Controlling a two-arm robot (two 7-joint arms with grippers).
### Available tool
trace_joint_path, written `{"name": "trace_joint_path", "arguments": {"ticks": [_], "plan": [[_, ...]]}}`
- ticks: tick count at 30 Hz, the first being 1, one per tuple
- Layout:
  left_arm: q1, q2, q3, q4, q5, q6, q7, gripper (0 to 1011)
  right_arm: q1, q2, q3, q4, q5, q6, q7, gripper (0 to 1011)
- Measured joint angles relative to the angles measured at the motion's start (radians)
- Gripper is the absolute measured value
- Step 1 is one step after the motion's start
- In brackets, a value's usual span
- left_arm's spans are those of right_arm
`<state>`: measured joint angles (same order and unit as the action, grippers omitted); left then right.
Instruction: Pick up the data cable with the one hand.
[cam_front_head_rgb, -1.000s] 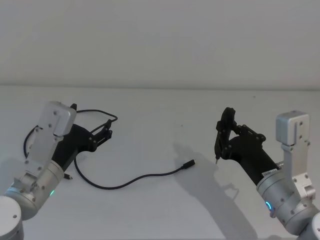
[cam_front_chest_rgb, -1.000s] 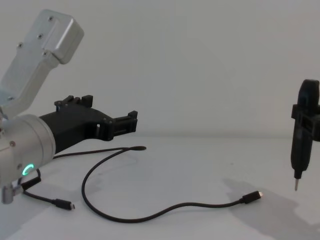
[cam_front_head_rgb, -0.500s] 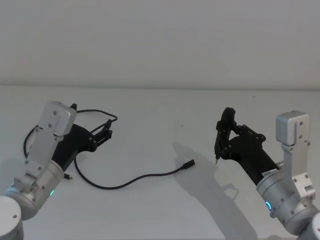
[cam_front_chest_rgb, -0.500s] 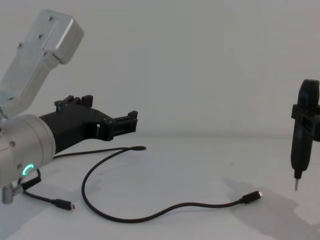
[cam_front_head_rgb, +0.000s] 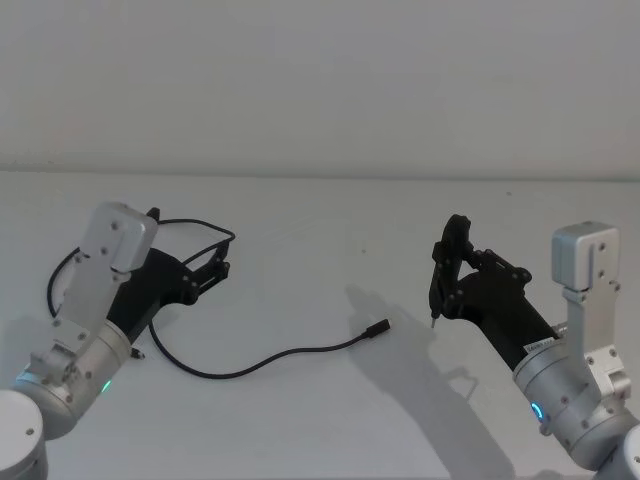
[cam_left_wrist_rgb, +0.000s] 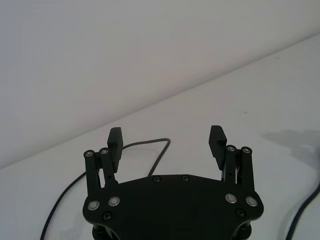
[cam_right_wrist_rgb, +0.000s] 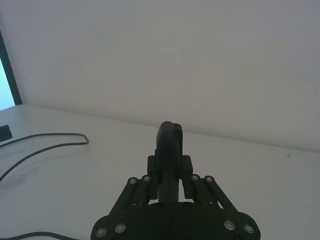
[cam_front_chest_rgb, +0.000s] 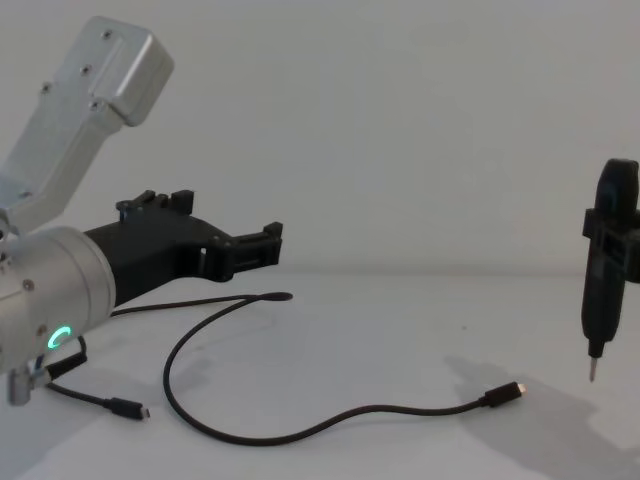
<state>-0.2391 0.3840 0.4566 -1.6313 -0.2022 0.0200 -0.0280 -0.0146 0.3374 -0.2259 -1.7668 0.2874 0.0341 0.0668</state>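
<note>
Where it lies looped, data cable (cam_front_chest_rgb: 400, 407) thin, black, pale-tipped.

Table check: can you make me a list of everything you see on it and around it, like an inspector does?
Surface: white table, flat and plain.
Job's things: data cable lies loose on the table, ungripped, its pale-tipped plug toward the right.
Clutter: nothing seen.
Grippers: left pincer open, holding nothing, above the cable's far loop; right pincer shut on a narrow dark tool, tip down.
Cables: the data cable's other end beside the left arm.
Surroundings: plain pale wall.
</note>
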Motion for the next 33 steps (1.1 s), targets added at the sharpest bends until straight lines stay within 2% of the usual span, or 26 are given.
{"name": "trace_joint_path", "arguments": {"ticks": [3, 14, 25, 28, 33], "plan": [[-0.002, 0.004, 0.003, -0.004, -0.004, 0.005, -0.016, 1001, 0.0, 0.0, 0.0, 0.0, 0.0, 0.0, 0.0, 274], [-0.02, 0.049, 0.014, -0.028, -0.038, 0.042, -0.132, 1001, 0.0, 0.0, 0.0, 0.0, 0.0, 0.0, 0.0, 274], [-0.07, 0.152, 0.013, -0.024, -0.095, 0.092, -0.344, 1001, 0.0, 0.0, 0.0, 0.0, 0.0, 0.0, 0.0, 275], [-0.095, 0.183, 0.014, -0.004, -0.107, 0.095, -0.415, 1001, 0.0, 0.0, 0.0, 0.0, 0.0, 0.0, 0.0, 275], [-0.129, 0.211, 0.022, 0.03, -0.113, 0.09, -0.483, 1001, 0.0, 0.0, 0.0, 0.0, 0.0, 0.0, 0.0, 274]]}}
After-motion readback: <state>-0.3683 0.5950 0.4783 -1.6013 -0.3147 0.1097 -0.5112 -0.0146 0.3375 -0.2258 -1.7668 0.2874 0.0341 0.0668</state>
